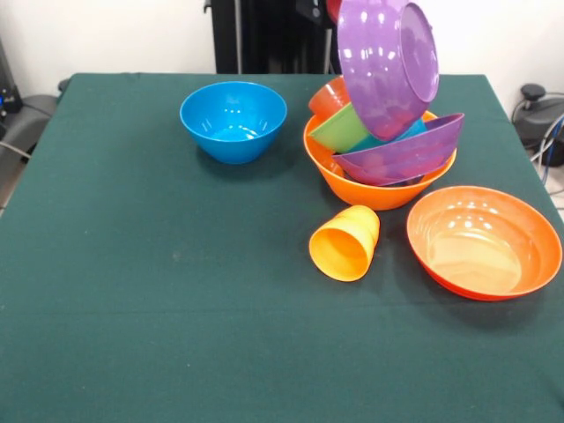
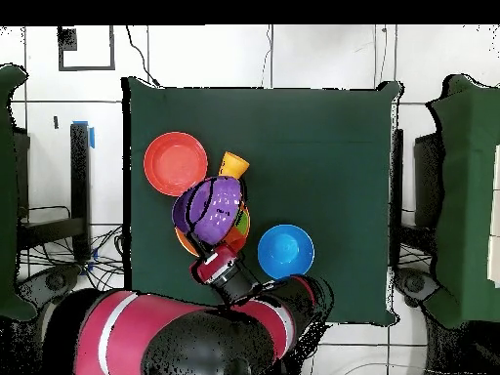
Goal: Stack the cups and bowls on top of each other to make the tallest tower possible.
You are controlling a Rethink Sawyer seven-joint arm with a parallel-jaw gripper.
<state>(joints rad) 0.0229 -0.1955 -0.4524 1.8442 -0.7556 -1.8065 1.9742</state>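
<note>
A purple bowl [image 1: 388,62] hangs tilted on its side in the air above the tower; in the overhead view this bowl [image 2: 215,207] covers the stack. My gripper [image 2: 207,250] is at its rim on the robot's side, mostly hidden, shut on it. The tower's base is the big yellow-orange bowl [image 1: 370,192]. It holds a second purple bowl [image 1: 401,154], a lime green bowl [image 1: 339,130], a sliver of a blue bowl [image 1: 407,132] and a red-orange cup [image 1: 328,97] behind. The yellow-orange cup [image 1: 345,244] lies on its side in front of the tower.
A medium blue bowl [image 1: 233,119] stands upright, left of the tower in the front view. A wide red-orange bowl [image 1: 485,242] stands at the right, near the table's edge. The green cloth [image 1: 159,308] covers the table.
</note>
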